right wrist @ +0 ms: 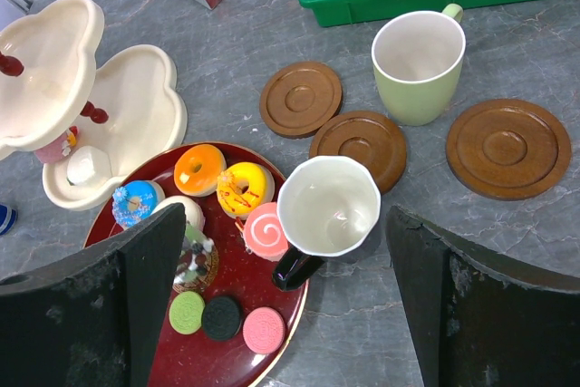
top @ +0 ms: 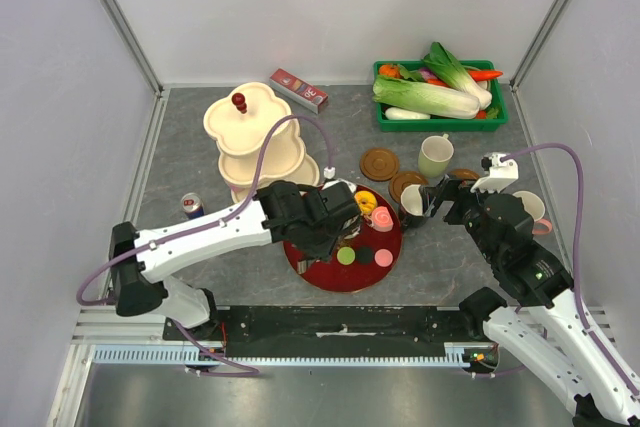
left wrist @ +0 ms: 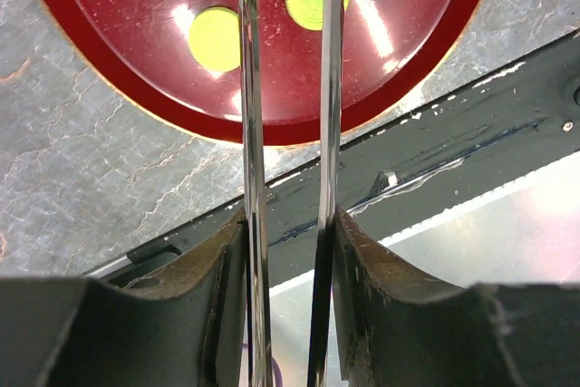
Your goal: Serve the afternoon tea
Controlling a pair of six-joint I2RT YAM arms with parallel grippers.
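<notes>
On tiered stand (right wrist: pixel 136 97): two sweets (right wrist: pixel 86 165) only; most sit on red plate (top: pixel 318 272), coasters (right wrist: pixel 300 98) bare. Left claw (top: pixel 345 228) narrowed, grip unclear; right claw (right wrist: pixel 285 224) released.

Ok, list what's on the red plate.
On the red plate: orange donut, yellow donut, blue cake, white sweet, pink swirl cake, plus green, black and pink round sweets. A finger of the right gripper hides the plate's near-left part.

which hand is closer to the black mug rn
Right. The right hand sits just beside the black mug, open toward it; the left hand is farther off, over the red plate.
</notes>
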